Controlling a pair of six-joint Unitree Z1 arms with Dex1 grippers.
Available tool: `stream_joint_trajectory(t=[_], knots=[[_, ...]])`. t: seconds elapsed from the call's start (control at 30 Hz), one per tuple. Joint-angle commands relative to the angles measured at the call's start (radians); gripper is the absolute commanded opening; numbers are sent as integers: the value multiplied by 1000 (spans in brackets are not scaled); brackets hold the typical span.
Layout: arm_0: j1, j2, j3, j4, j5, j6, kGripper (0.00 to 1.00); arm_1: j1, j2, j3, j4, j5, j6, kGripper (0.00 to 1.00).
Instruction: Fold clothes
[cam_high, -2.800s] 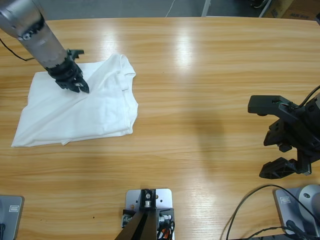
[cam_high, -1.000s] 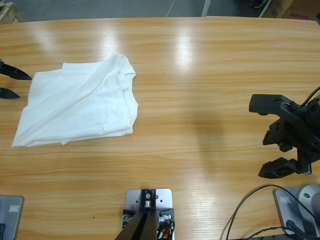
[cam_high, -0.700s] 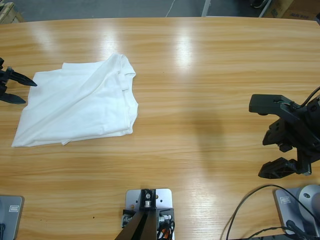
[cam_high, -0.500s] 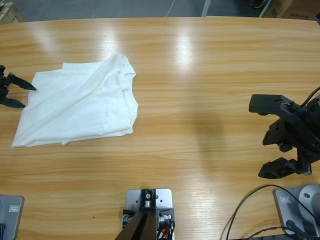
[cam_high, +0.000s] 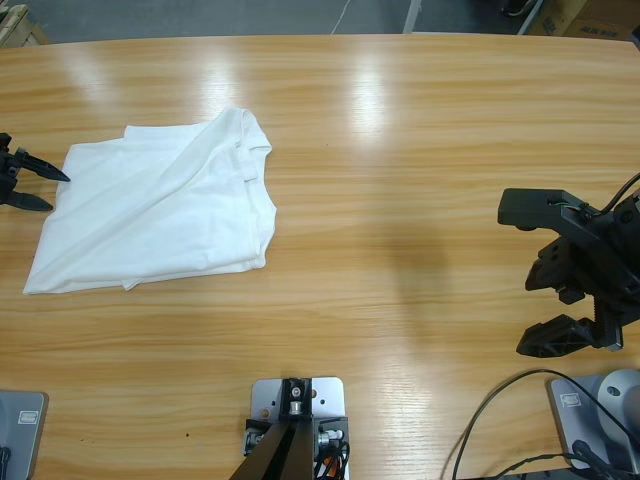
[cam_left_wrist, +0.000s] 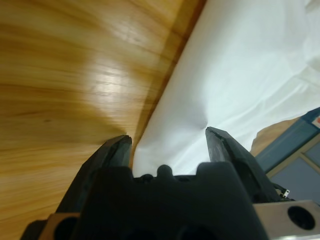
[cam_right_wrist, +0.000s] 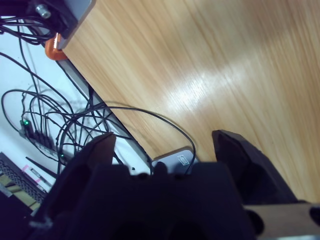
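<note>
The white T-shirt (cam_high: 160, 205) is seen lying folded and rumpled on the left part of the wooden table (cam_high: 400, 180), flat on the wood. The left gripper (cam_high: 38, 186) is found at the table's left edge, its two black jaws parted and pointed at the shirt's near edge — in the left wrist view the white cloth (cam_left_wrist: 235, 75) lies directly ahead of and between the jaw tips, and whether it is touched cannot be told; nothing is held. To one side of those jaws only bare wood is seen.

The right gripper (cam_high: 540, 275) is held well apart from the shirt, over the table's right side, its jaws spread wide and empty. Past its jaws the table's edge and a tangle of black cables (cam_right_wrist: 60, 125) are shown — nothing lies between the two grippers but the shirt and open tabletop.
</note>
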Motion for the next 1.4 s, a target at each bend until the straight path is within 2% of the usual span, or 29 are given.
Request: stream_joint_trajectory(t=[0.03,0.23,0.37,0.4,0.43,0.47,0.5,1.0,1.27,1.4], knots=[[-84,111,2,1,-39,18,674,-18,20,31,-6,19,-15,789],[-143,120,0,1,-51,15,674,-22,19,31,-8,19,-15,789],[-149,122,0,1,-52,13,660,-23,16,32,-8,19,-17,789],[-149,123,0,1,-51,13,571,-23,16,32,-8,19,-17,789],[-149,125,0,1,-51,13,381,-23,16,32,-8,19,-17,789],[-149,126,-1,1,-51,13,117,-23,16,32,-8,19,-17,789],[-149,123,-1,1,-51,13,0,-23,16,32,-8,19,-17,789],[-166,26,10,4,-67,51,0,-24,16,33,-8,19,-17,789],[-53,-38,-76,104,-7,48,0,-24,11,34,-8,19,-17,789],[-43,-32,-124,131,0,48,0,-24,7,35,-8,19,-17,789]])
